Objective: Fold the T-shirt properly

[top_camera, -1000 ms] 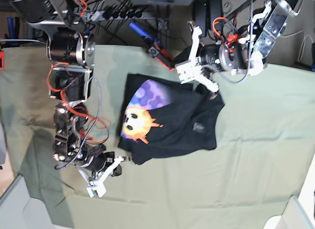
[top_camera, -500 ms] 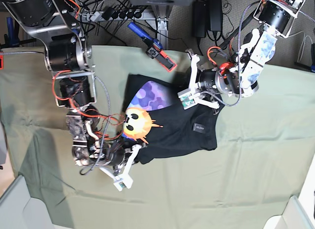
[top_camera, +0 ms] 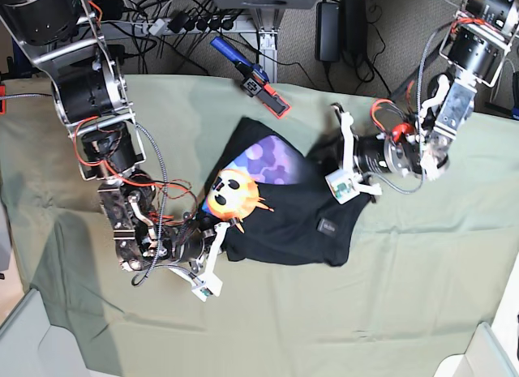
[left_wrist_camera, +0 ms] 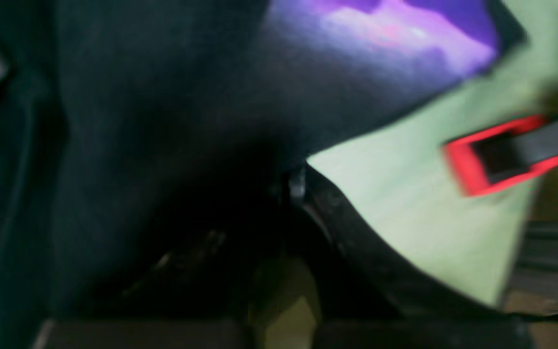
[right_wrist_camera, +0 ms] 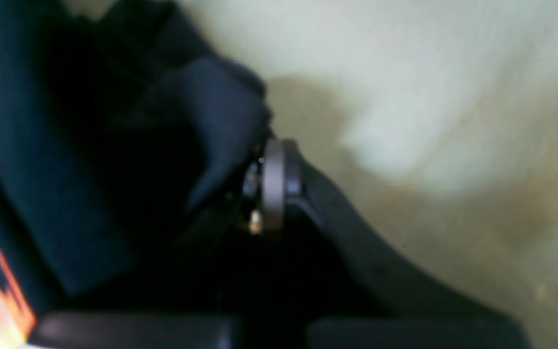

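Black shirt (top_camera: 288, 207) lies bunched mid-counter on your green cloth (top_camera: 405, 296); your left gripper (top_camera: 340, 178) clamps its far edge, your right gripper (top_camera: 212, 259) clamps the near corner beside the sun print (top_camera: 231, 194).

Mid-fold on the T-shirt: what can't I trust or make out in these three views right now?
- Left wrist view: motion blur; the left gripper is lost in dark T-shirt cloth, so its hold is unclear.
- Right wrist view: blurred; the right gripper sits against bunched fabric that hides its tips.
- Base view: the small label is too small to read, and layers under the T-shirt's top fold are hidden.
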Motion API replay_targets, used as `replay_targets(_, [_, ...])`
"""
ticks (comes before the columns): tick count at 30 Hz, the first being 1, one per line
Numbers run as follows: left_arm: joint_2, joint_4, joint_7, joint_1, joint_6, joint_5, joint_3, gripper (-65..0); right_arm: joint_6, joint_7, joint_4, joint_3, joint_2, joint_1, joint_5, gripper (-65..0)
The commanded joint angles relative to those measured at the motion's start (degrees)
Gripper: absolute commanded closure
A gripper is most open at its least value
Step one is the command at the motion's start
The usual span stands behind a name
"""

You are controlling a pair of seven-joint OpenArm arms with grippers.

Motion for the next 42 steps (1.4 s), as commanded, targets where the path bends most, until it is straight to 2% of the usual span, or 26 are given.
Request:
replay_targets(1, [-2.23,-1.79,8.35,-0.87,4.76,9.57,-0.57,-0.9,4.35,-2.89,0.61,0.0,0.37,0.85,0.92,0.0])
replay_targets(8, [-4.52,-2.32,8.35,-4.76,6.03,9.68,-0.63,-0.9,4.37,-5.01,4.55,0.0,0.42,-3.69,6.12,0.0])
replay_targets(13, [-6.12,-2.32,8.33,-5.92,6.05,9.9,-0.63,-0.9,4.37,-7.8,12.17,0.0,0.46,-8.96,8.31,0.0])
replay_targets(19, [-7.06,-2.32,8.33,-7.26,6.73,9.97,-0.63,-0.9,4.35,-8.7,20.57,0.0,0.42,-15.65,10.16,0.0])
replay_targets(24, [-7.08,-2.32,7.87,-8.24,7.56,10.12,-0.63,-0.9,4.35,-9.09,25.05,0.0,0.42,-20.81,10.23,0.0])
replay_targets(28, [-6.95,-2.32,4.9,-8.68,7.54,10.16,-0.63,-0.9,4.35,-9.09,28.44,0.0,0.42,-24.41,10.23,0.0])
replay_targets(34, [-4.66,-2.32,5.14,-10.27,7.65,10.1,-0.63,-0.9,4.35,-9.11,32.13,0.02,0.39,-27.69,10.21,0.0])
replay_targets(38, [-3.37,-2.29,6.67,-11.61,9.6,9.9,-0.63,-1.0,4.35,-9.09,32.63,0.09,0.24,-28.13,10.16,0.0])
replay_targets(42, [-3.82,-2.29,11.21,-13.77,13.55,9.79,-0.63,-1.0,4.35,-9.09,32.65,1.57,0.33,-28.11,9.55,0.0])
